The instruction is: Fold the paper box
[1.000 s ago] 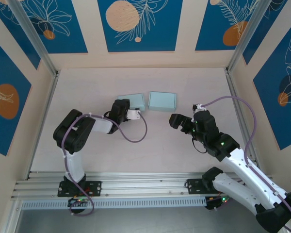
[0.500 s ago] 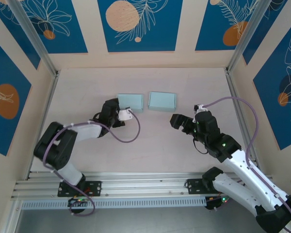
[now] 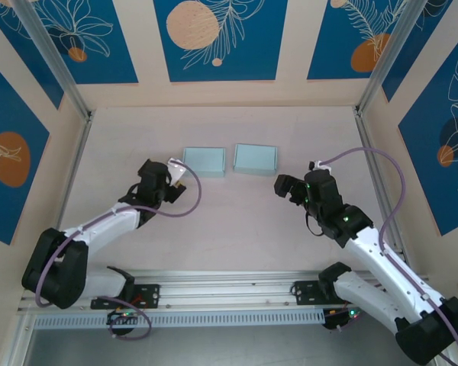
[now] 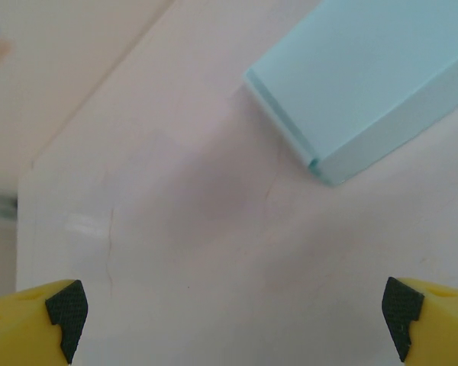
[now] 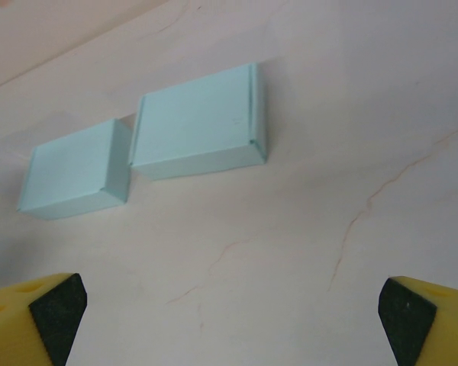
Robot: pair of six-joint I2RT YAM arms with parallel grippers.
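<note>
**Two paper boxes on the bench, both pincers released**

Count of the task's things: two pale blue paper boxes, both lying flat with lids down near the middle of the bench (image 3: 237, 229). The left box (image 3: 204, 162) and the right box (image 3: 255, 158) sit just beside one another, long sides parallel, with a narrow gap between them in the overhead view (from the right wrist their near corners look almost touching).

Count of arms: two, each ending in one pincer. The left pincer (image 3: 174, 175) stands released, its yellow fingers with black pads spread wide at the bottom corners of its wrist view (image 4: 230, 313). It grasps nothing and sits near the left end of the left box (image 4: 366, 84), apart from it, with bare bench surface between. The right pincer (image 3: 285, 187) is likewise spread wide and holds nothing (image 5: 230, 309). It lies near the right box (image 5: 198, 130), on its right and nearer side, not touching. The left box (image 5: 72, 179) shows beyond it.

Surroundings: one purple cable loops from each arm, left (image 3: 187, 206) and right (image 3: 382, 164). A metal rail (image 3: 214, 293) runs along the near edge. Three blue panels (image 3: 214, 38) with orange discs and leaf drawings hang on the back wall, and more line the side walls.
</note>
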